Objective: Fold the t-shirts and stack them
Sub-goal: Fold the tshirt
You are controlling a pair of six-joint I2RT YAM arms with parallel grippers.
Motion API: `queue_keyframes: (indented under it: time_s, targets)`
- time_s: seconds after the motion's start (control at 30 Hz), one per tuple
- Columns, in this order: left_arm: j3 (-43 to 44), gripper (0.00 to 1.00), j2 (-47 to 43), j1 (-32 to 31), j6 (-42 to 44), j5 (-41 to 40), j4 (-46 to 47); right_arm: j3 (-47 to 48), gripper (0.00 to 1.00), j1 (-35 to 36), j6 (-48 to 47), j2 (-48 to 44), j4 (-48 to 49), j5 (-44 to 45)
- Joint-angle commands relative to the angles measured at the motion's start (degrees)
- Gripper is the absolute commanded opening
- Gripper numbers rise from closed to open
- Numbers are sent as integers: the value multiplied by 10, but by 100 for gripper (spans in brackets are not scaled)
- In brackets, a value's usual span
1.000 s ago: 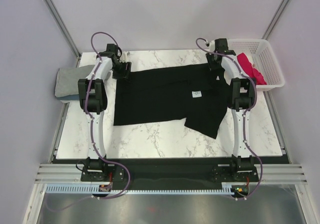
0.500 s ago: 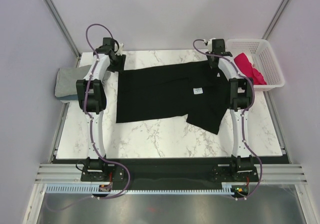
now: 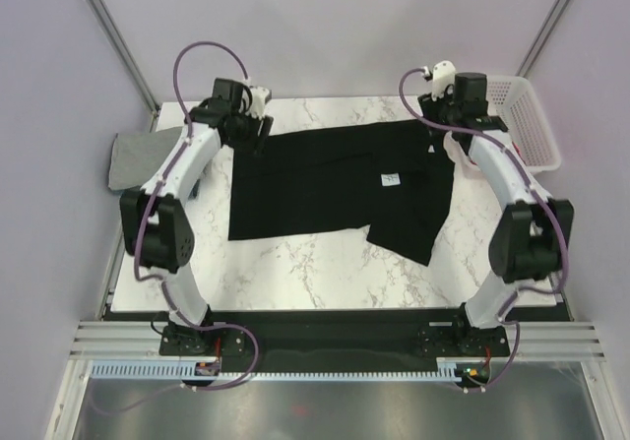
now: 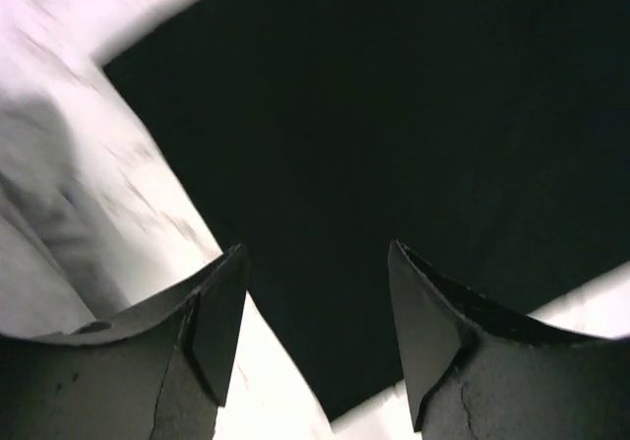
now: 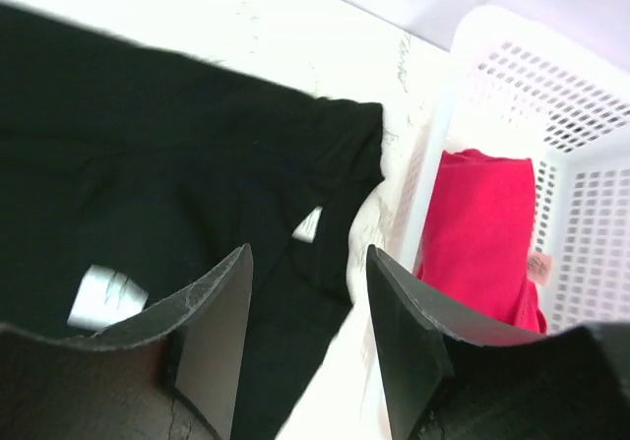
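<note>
A large black t-shirt (image 3: 325,184) lies spread out flat across the middle of the marble worktop (image 3: 315,263), its small white neck label (image 3: 390,179) face up, just toward 3 o'clock of the shirt's centre, and one flap of cloth reaching toward 5 o'clock. The left arm (image 3: 187,155) reaches to the shirt's 11 o'clock corner. Its jaws stand well apart above the cloth with nothing between them; the wrist view shows only black fabric and pale worktop in the gap. The right arm (image 3: 502,174) bends over the shirt's 1 o'clock corner. Its jaws are likewise parted and hold nothing, hanging over the shirt's edge beside the white lattice basket (image 3: 532,130) at 2 o'clock on the worktop. A crimson-pink t-shirt (image 5: 482,233) lies bunched inside that basket, seen clearly from the right wrist. A folded grey t-shirt (image 3: 133,159) sits at the worktop's 9 o'clock edge, well apart from the black one.
</note>
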Motion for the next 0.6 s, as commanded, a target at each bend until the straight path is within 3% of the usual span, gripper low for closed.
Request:
queue_keyframes:
  time_s: [0.0, 0.1, 0.13, 0.27, 0.43, 0.57]
  targets:
    - [-164, 67, -139, -14, 67, 24, 22, -140, 58, 5, -54, -129, 1, -90]
    - [-314, 69, -225, -15, 104, 30, 54, -293, 57, 21, -120, -239, -69, -150]
    - [-340, 80, -269, -15, 140, 23, 84, -319, 57, 26, -135, -267, -103, -164]
    - [-435, 80, -325, -14, 151, 22, 108, -418, 55, 39, -220, -408, -182, -217]
    - [-454, 76, -332, -15, 128, 33, 111, -508, 54, 57, -288, -489, -237, -210]
    - [-444, 75, -320, -15, 108, 37, 99, -555, 54, 79, -298, -485, -233, -200]
